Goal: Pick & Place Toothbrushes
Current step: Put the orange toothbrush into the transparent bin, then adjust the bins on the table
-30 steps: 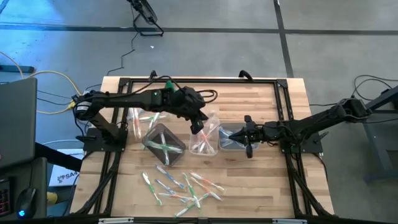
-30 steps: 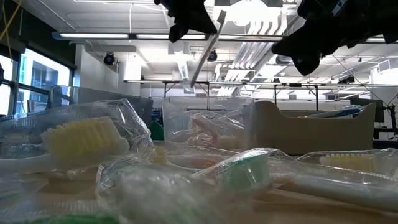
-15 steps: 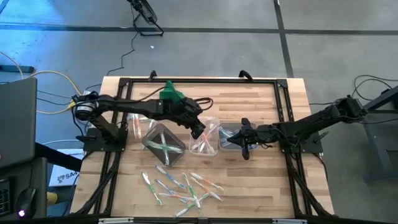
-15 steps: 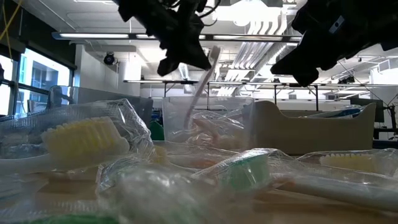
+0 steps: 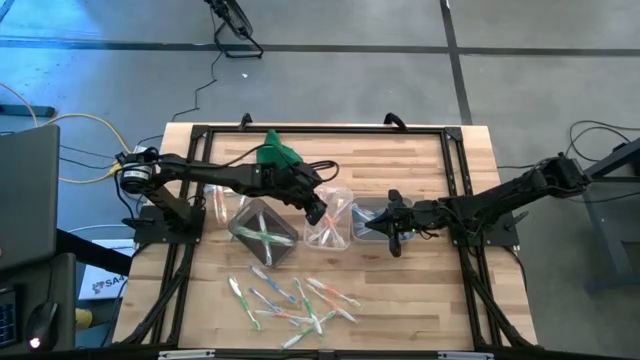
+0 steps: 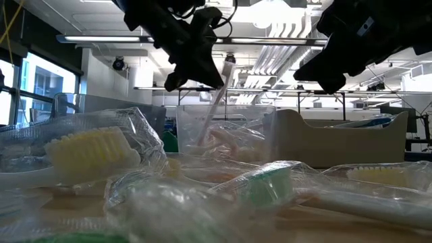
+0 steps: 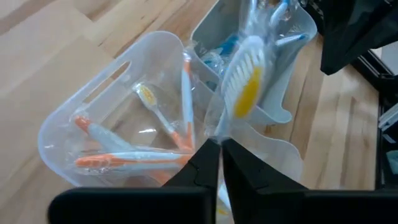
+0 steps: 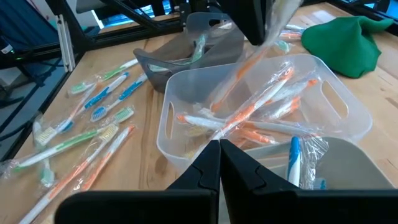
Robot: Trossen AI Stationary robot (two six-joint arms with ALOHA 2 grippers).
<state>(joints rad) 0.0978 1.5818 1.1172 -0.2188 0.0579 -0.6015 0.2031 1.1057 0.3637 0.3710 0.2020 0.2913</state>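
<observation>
The left end effector [image 7: 221,146] pinches a wrapped white and orange plastic toothbrush [image 7: 244,84] over the middle clear plastic tub [image 5: 330,222]. At its 3 o'clock, the right end effector [image 5: 392,238] waits, closed and empty, above the wooden worktop [image 5: 420,170].

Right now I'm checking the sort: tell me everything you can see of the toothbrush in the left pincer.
The toothbrush is whitish plastic with white bristles and a yellow-orange patch on its head, sealed in a clear crinkly wrapper. The left pincer pinches it just below the head with nearly closed fingers, so it hangs tilted, head end outward, over the middle clear tub, which holds orange-handled brushes. Whether its tip touches the tub cannot be told.
</observation>
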